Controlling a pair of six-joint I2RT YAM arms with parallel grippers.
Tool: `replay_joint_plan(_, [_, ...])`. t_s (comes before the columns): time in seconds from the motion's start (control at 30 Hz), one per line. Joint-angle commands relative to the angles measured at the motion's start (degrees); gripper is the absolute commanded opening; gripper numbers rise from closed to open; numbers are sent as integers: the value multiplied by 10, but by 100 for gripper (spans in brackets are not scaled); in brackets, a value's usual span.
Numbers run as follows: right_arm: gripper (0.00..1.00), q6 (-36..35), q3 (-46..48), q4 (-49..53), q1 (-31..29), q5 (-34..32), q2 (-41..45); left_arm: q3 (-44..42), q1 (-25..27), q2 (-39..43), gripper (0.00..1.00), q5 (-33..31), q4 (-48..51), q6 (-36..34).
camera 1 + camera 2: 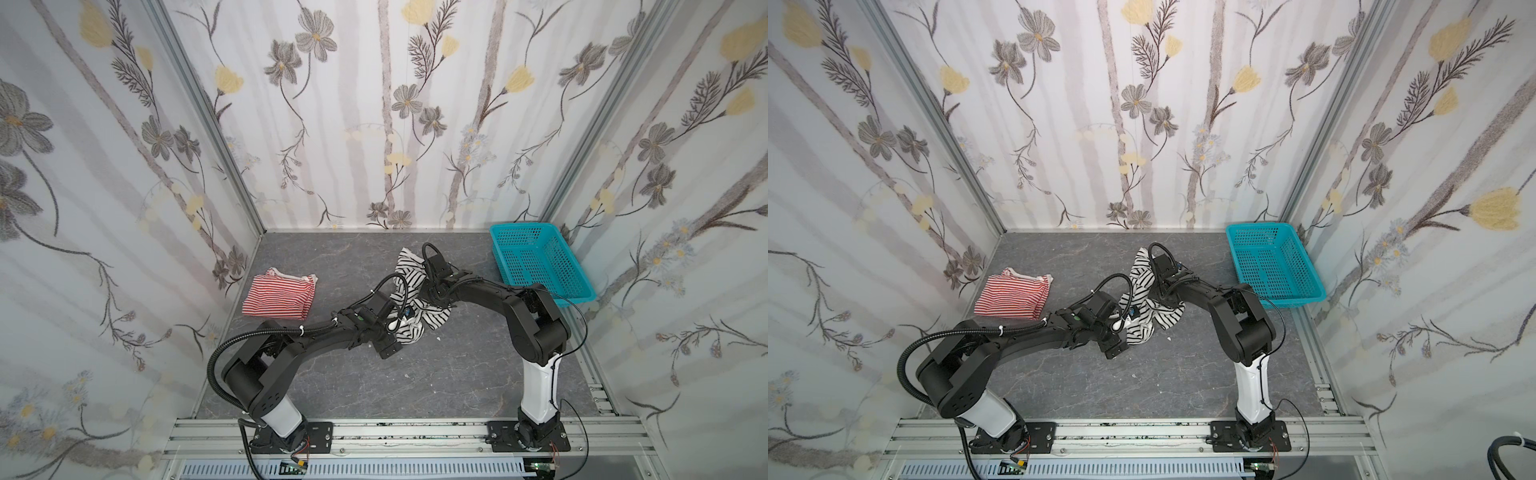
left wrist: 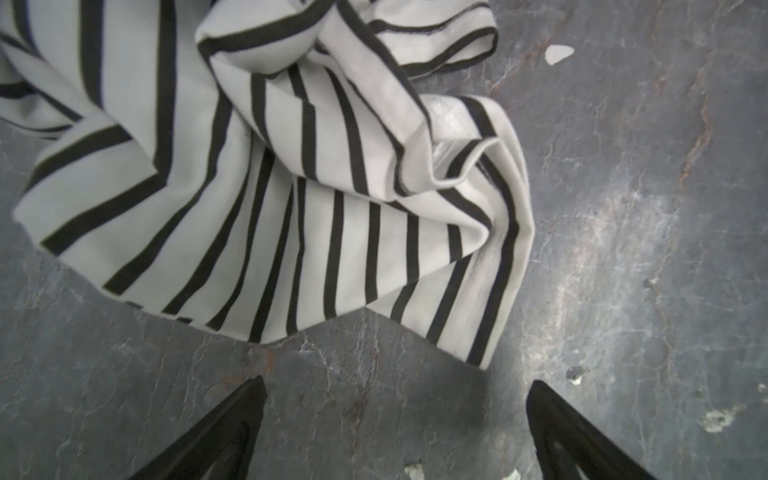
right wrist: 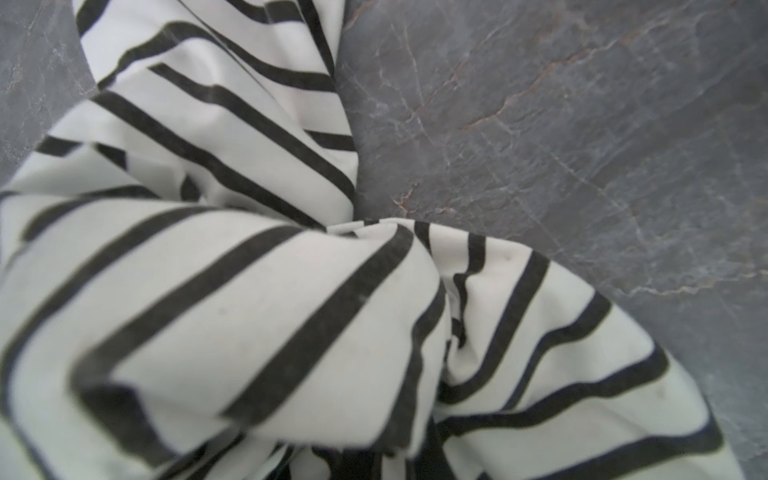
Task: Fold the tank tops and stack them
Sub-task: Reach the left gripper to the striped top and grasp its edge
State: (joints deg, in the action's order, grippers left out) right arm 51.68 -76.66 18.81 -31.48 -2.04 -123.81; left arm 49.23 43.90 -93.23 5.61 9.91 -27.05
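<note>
The red-and-white tank top (image 1: 280, 296) (image 1: 1013, 296) lies folded at the left of the grey table in both top views. The black-and-white tank top (image 1: 411, 299) (image 1: 1142, 291) (image 2: 291, 199) (image 3: 249, 291) is crumpled at the table's middle, partly raised. My right gripper (image 1: 432, 291) (image 1: 1163, 291) is shut on a bunch of its cloth; folds hide the fingers in the right wrist view. My left gripper (image 1: 400, 328) (image 2: 397, 386) stands open just short of the cloth's near edge, with only bare tabletop between its black fingertips (image 2: 249, 411).
A teal perforated basket (image 1: 523, 227) (image 1: 1258, 226) stands at the back right corner, close behind the right arm's elbow. Flowered walls close the table on three sides. Small white flecks (image 2: 559, 53) lie on the marbled surface.
</note>
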Motion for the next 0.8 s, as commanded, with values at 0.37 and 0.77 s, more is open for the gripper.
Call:
replay_joint_plan(0.37, [0, 17, 32, -53, 4, 29, 25, 2, 32, -34, 59, -61, -23, -22])
replay_joint_plan(0.77, [0, 16, 30, -57, 5, 35, 32, -12, 34, -27, 14, -48, -14, -32])
